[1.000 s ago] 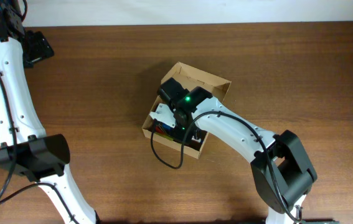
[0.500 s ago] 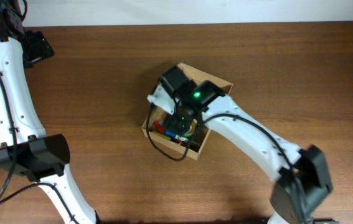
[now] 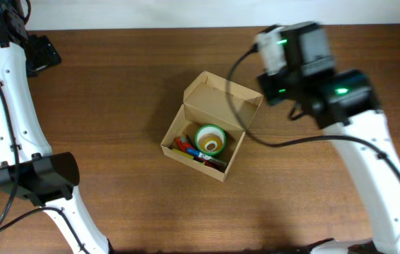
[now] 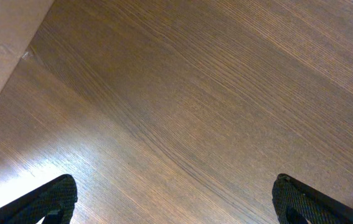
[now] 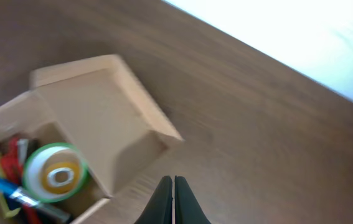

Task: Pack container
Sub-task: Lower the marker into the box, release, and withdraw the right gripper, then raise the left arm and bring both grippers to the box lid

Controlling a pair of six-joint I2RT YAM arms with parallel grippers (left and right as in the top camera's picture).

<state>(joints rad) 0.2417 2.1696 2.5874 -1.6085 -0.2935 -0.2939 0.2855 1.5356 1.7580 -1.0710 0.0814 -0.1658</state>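
Note:
The container (image 3: 222, 103) is a tan cardboard box at the table's middle, its flap lid open toward the back right. Inside lie a green-rimmed tape roll (image 3: 209, 139) and several coloured pens (image 3: 189, 150). The right wrist view shows the container (image 5: 98, 109), the tape roll (image 5: 55, 173) and the pens (image 5: 5, 180) at lower left. My right gripper (image 5: 174, 190) is shut and empty, above bare table to the right of the box. My right arm (image 3: 305, 60) is at the back right. My left gripper (image 4: 173, 199) is open and empty over bare wood, far from the box, at the back left corner (image 3: 41, 53).
The wooden table (image 3: 115, 92) ends at a white strip along the back (image 3: 185, 13). The left wrist view shows a tan surface (image 4: 2, 50) at top left. The right arm's black cable (image 3: 256, 137) hangs over the box's right side.
My right arm has risen out of the box and swung up and to the back right. The tape roll and pens it covered now show inside the box. The left arm has not moved.

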